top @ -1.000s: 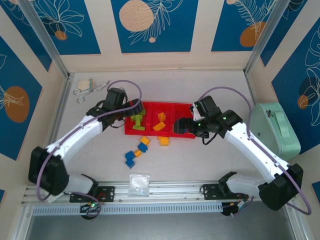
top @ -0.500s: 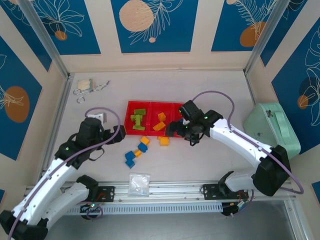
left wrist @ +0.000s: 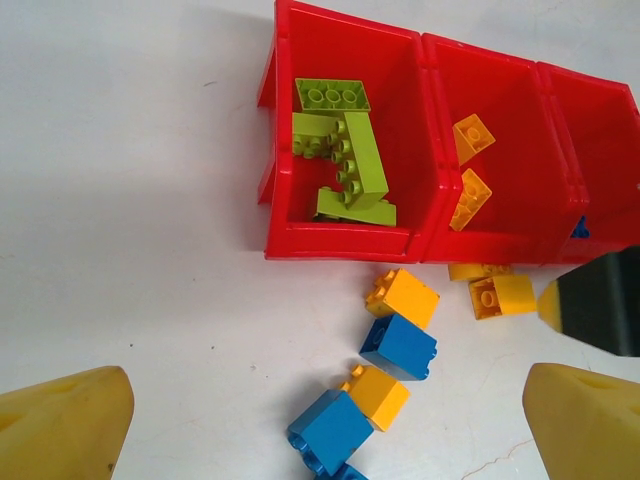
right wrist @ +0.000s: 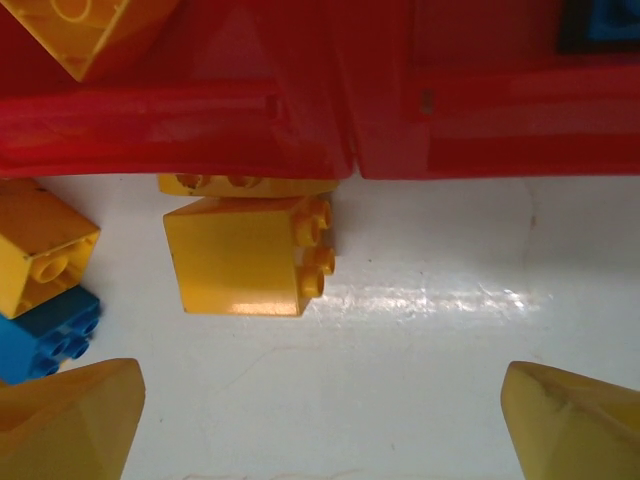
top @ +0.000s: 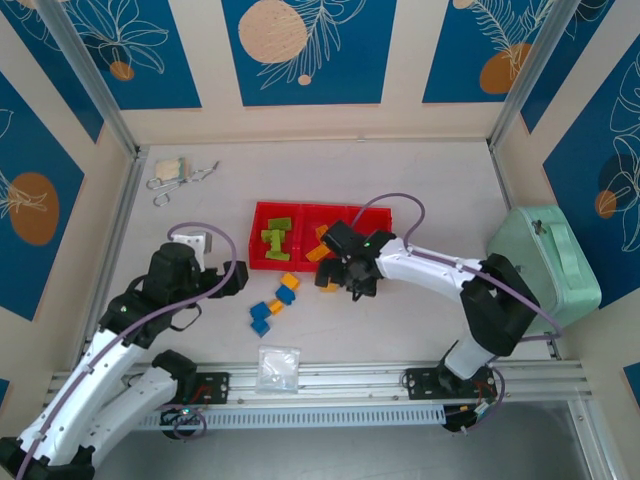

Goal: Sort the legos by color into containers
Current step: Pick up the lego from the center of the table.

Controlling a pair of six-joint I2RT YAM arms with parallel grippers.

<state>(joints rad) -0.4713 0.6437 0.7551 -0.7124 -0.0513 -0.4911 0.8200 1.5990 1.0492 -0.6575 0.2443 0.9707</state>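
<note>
The red tray [top: 258,262] lies mid-table with lime green legos [left wrist: 340,150] in its left compartment, orange-yellow ones [left wrist: 468,190] in the middle and a blue one [right wrist: 610,20] in the right. Loose orange-yellow and blue legos [top: 272,305] lie on the table in front of it. My right gripper [top: 345,273] hangs open low over the table, just in front of the tray wall. An orange-yellow brick [right wrist: 240,255] lies ahead of its fingertips [right wrist: 70,420]. My left gripper [top: 235,278] is open, left of the loose bricks, with nothing between its spread fingers [left wrist: 60,420].
A mint-green case [top: 545,255] stands at the right edge. A clear plastic bag [top: 278,367] lies near the front rail. Small metal items [top: 175,172] sit at the back left. The right gripper's dark finger [left wrist: 600,300] reaches into the left wrist view beside the orange-yellow bricks.
The left arm has drawn back from the tray to the near left. The right gripper has moved left from the right compartment and down to the table in front of the tray.
</note>
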